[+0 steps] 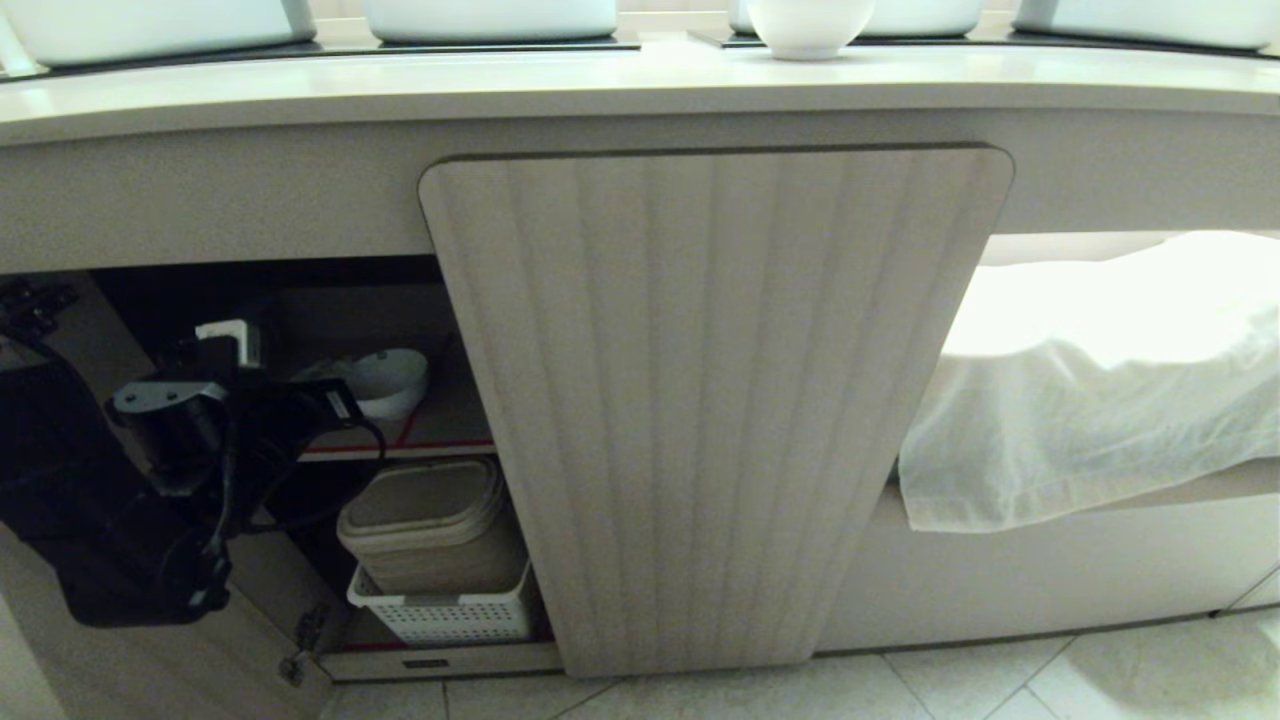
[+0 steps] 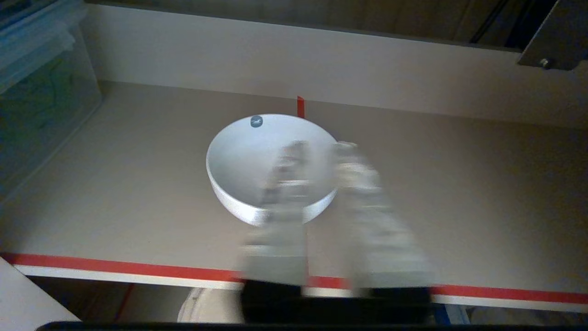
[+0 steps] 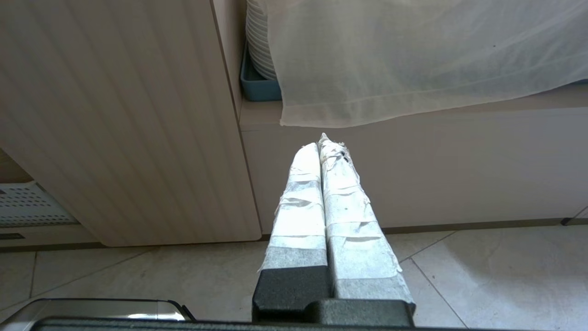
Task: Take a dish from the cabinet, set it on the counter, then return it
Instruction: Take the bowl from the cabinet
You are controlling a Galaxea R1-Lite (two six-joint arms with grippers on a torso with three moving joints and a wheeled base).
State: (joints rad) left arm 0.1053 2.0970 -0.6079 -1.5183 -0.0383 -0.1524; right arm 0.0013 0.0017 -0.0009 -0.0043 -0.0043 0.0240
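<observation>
The dish (image 2: 248,161), a small white bowl with a dark dot near its rim, sits on the cabinet (image 1: 700,400) shelf behind the red line (image 2: 115,266). In the head view the dish (image 1: 392,380) shows just past my left wrist (image 1: 180,430), inside the open left compartment. My left gripper (image 2: 321,148) straddles the bowl's near rim, one finger inside and one outside, standing a little apart and blurred. The right gripper (image 3: 321,145) hangs shut and empty low in front of the cabinet base. The counter (image 1: 600,85) runs above.
A second white bowl (image 1: 808,25) stands on the counter. Beige containers sit in a white basket (image 1: 440,610) under the shelf. A clear plastic box (image 2: 41,92) flanks the dish. A white cloth (image 1: 1090,400) drapes the right compartment, over stacked plates (image 3: 259,46).
</observation>
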